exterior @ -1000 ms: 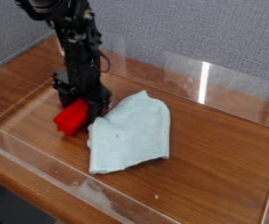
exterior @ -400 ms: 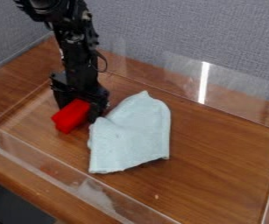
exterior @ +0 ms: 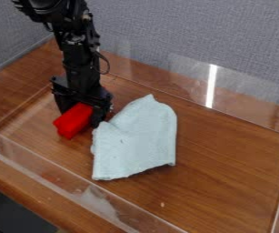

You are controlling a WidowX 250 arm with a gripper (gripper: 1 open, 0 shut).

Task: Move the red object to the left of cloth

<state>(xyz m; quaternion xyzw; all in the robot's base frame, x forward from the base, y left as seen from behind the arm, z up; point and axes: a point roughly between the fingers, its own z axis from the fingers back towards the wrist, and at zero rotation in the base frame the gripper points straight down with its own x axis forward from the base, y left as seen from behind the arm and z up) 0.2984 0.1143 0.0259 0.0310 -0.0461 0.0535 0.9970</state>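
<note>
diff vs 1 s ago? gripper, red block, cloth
The gripper is still at the red object, left of the cloth. The arm stayed low over it; the cloth is unchanged.

Glossy wood table (exterior: 226,173); soft matt cloth (exterior: 135,138).

We see a lab test bench. Clear acrylic walls (exterior: 214,86) fence a wooden tabletop (exterior: 226,173). A grey fabric partition (exterior: 203,32) stands behind.
</note>
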